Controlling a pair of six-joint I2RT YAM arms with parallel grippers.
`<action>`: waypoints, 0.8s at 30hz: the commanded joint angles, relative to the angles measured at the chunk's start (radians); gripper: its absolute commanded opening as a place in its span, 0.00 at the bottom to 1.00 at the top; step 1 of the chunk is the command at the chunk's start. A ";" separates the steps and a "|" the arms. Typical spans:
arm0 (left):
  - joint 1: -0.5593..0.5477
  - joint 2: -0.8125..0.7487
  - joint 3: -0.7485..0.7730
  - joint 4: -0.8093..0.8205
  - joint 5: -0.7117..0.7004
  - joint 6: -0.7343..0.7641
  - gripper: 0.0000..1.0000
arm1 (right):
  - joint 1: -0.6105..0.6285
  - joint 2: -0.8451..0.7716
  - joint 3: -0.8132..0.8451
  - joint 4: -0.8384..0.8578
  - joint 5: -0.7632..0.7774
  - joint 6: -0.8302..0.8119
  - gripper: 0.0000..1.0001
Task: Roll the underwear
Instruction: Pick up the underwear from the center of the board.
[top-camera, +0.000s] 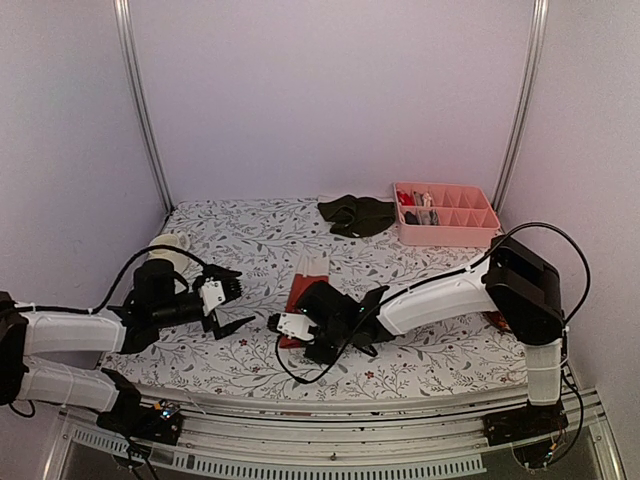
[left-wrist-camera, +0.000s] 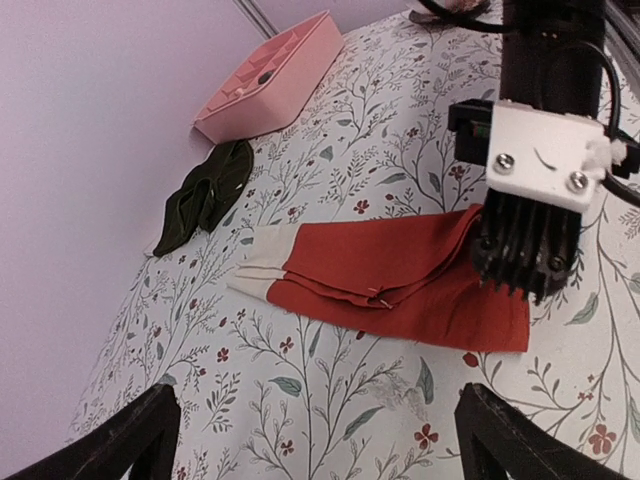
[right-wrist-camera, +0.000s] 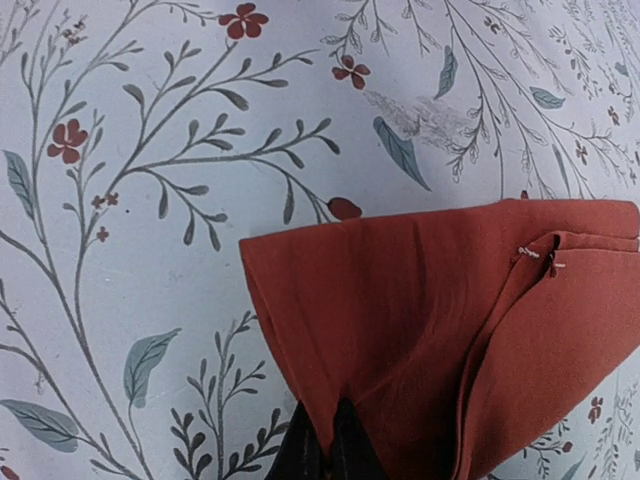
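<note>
my left fingers (top-camera: 238, 302) hang spread wide and empty above the tabletop (top-camera: 230, 235), just left of the work, likely waiting to steady the cloth; a pale lump (top-camera: 170, 243) behind that wrist is too blurred to name. in the middle lies the rust-red underwear (left-wrist-camera: 400, 275), folded into a long strip with a whitish band at its far end. my right fingers (right-wrist-camera: 325, 452) are clenched on its near hem, i judge to start the roll, though the pinch is cut off in my wrist view. farther back, well apart, the dark olive underwear (top-camera: 355, 213) lies crumpled beside the pink tray (top-camera: 450, 236), contents unclear
</note>
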 joint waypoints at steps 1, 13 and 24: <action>-0.023 -0.037 -0.040 -0.017 0.055 0.142 0.99 | -0.038 -0.050 0.038 -0.108 -0.248 0.071 0.02; -0.256 0.028 -0.113 -0.005 -0.063 0.415 0.92 | -0.147 -0.038 0.141 -0.230 -0.572 0.177 0.02; -0.340 0.270 0.007 0.048 -0.213 0.354 0.82 | -0.170 0.025 0.182 -0.283 -0.575 0.182 0.03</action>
